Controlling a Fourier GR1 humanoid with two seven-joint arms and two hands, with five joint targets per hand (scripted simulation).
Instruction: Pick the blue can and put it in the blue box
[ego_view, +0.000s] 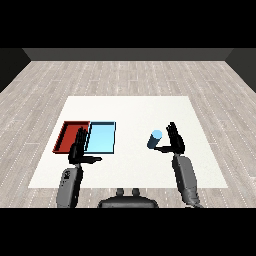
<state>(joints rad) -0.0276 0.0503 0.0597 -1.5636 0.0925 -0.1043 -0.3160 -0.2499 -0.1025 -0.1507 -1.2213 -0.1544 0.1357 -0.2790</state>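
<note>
Right hand (175, 141) reaches the blue can (155, 139)

Fingers straight and open beside the can, apparently readying a grasp; the blue tray (101, 138) waits left across the desk (135, 110). Left hand (78, 151) hangs open.

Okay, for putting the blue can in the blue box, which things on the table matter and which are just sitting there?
Part of the job:
blue can, standing on the table
blue tray, the target
right hand, open beside the can

Just there:
red tray
left hand, open, hovering by the trays
white table
</note>
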